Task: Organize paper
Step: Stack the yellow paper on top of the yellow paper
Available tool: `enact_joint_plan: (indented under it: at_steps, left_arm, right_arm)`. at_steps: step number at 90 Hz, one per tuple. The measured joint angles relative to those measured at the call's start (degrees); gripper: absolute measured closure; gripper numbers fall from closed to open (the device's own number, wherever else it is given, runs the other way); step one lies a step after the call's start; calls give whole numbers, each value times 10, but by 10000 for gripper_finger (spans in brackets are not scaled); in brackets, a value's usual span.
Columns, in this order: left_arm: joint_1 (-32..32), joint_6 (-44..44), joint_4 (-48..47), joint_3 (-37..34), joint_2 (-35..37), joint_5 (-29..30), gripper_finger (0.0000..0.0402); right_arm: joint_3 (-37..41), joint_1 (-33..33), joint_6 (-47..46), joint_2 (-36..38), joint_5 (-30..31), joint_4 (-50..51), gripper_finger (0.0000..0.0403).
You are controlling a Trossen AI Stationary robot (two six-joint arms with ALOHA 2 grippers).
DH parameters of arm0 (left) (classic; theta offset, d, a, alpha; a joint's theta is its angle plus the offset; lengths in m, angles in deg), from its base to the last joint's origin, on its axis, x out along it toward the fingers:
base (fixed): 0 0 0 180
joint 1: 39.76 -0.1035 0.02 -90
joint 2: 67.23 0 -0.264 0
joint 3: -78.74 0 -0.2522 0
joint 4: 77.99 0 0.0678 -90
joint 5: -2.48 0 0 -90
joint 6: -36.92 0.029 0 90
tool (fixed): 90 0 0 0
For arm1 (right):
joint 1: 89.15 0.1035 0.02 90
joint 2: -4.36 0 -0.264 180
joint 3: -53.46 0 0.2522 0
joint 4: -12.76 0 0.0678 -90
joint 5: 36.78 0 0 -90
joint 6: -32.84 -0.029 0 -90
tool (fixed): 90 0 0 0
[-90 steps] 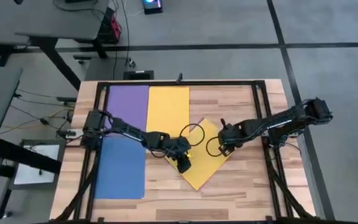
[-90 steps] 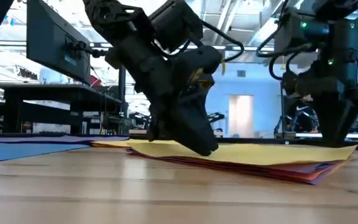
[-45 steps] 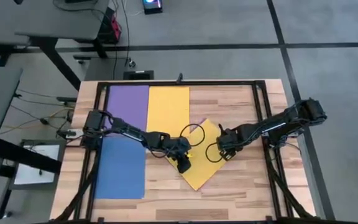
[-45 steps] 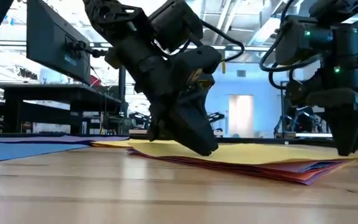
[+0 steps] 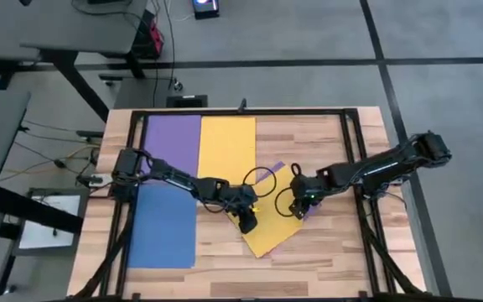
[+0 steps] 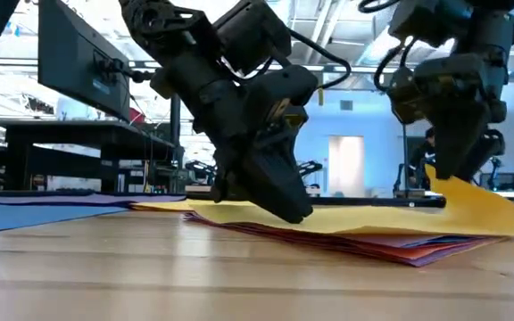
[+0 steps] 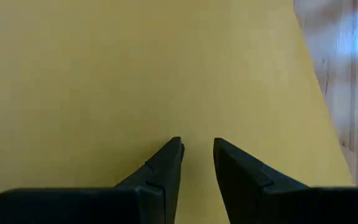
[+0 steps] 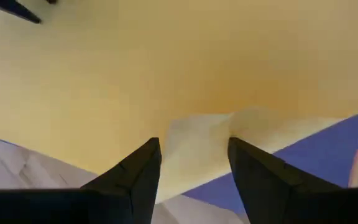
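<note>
Laid out at table's left: one purple sheet (image 5: pixel 173 143), one blue sheet (image 5: pixel 163 225), one yellow sheet (image 5: pixel 227 147). Centre: left gripper (image 5: pixel 247 225), fingers narrowly apart, pinning skewed stack's top yellow sheet (image 5: pixel 268 235). Right: right gripper (image 5: pixel 298 210) pinching, lifting that sheet's edge. Likely separating it; next calling for carrying it clear without dragging lower sheets.

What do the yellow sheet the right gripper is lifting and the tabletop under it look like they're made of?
The yellow sheet looks like plain matte paper: thin, no gloss, and its corner curls up softly where the right gripper pinches it, while the left gripper presses on its other end. The tabletop appears to be light wood or wood laminate: pale planks with grain lines and a slight sheen.
</note>
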Motion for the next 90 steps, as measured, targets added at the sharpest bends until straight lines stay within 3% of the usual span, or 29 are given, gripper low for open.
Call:
enact_joint_plan:
  at_steps: [10, 26, 52, 62, 76, 90]
  left_arm:
    - [0, -1, 0, 0, 0, 0, 320]
    - [0, 0, 0, 0, 0, -1, 320]
    - [1, 0, 0, 0, 0, -2, 320]
    - [1, 2, -1, 0, 0, -3, 320]
    - [2, 4, -5, 0, 5, -4, 320]
    - [1, 27, -65, 19, 39, 0, 320]
  right_arm:
    - [3, 4, -40, -35, 15, 65, 226]
    - [2, 33, -81, -50, 21, 23, 226]
    - [1, 45, -118, -65, 80, 4, 231]
    - [0, 45, -83, -73, 88, 2, 272]
    - [0, 43, -40, -67, 91, 19, 381]
    - [-30, 44, 5, -20, 91, 89, 400]
